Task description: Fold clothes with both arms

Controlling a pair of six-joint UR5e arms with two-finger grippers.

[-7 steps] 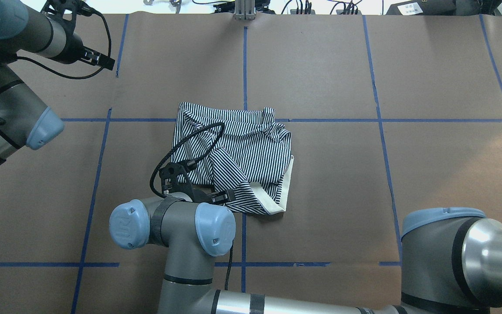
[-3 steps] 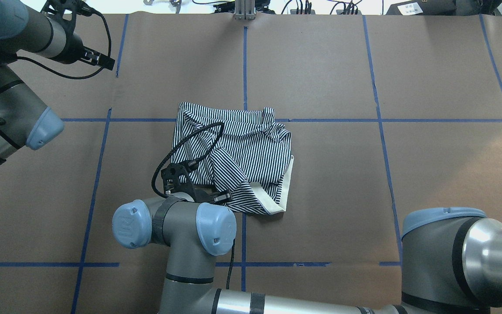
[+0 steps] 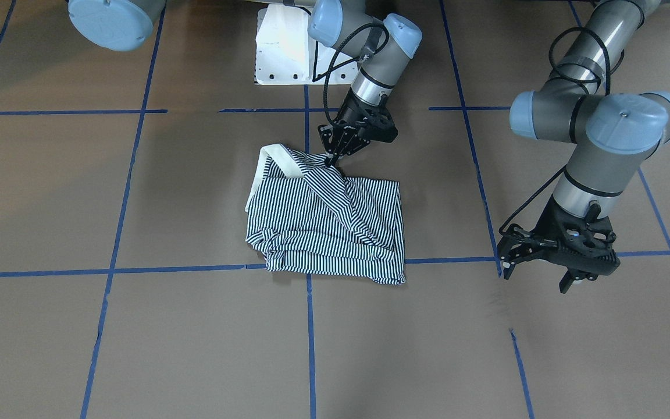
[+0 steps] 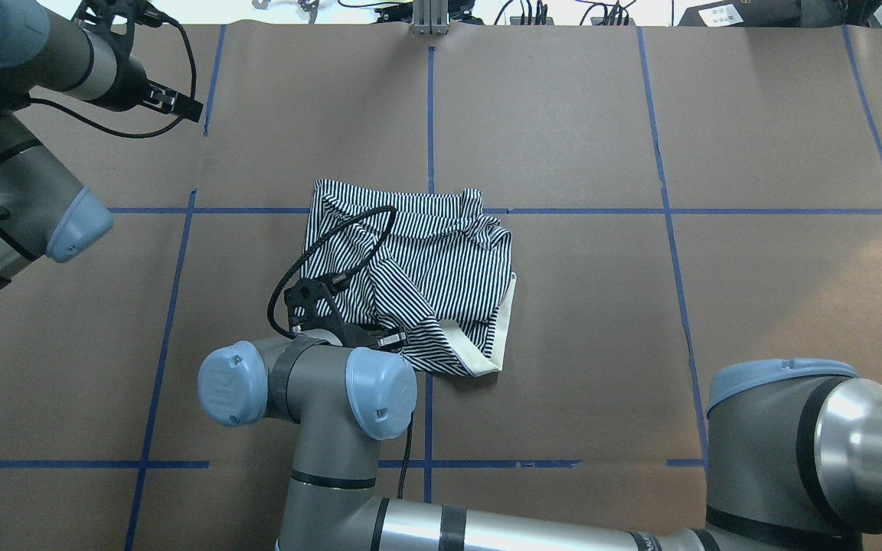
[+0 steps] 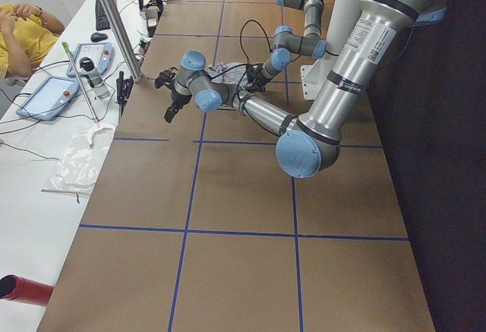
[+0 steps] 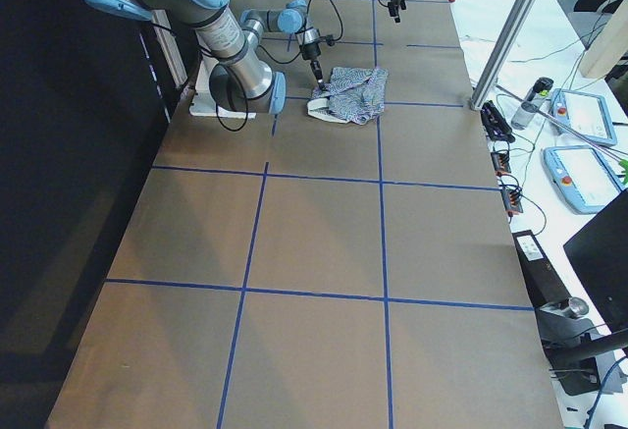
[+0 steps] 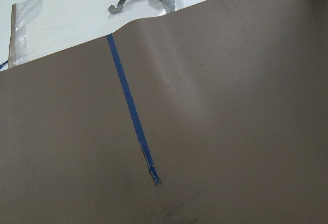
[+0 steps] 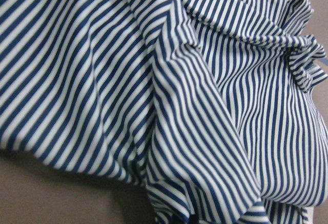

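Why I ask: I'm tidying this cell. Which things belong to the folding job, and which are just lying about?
Job:
striped polo shirt
right gripper, closed on it beside the collar
left gripper, open, off to the side

Lying about, on the side bench:
plastic bag
water bottle
red cylinder

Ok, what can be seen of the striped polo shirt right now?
The polo shirt looks like soft knit, with thin navy-and-white stripes and a cream collar. It lies roughly folded and wrinkled, in overlapping layers, flat on the brown paper-covered table. The right gripper has its fingertips at the shirt's edge beside the collar. They pinch the fabric.
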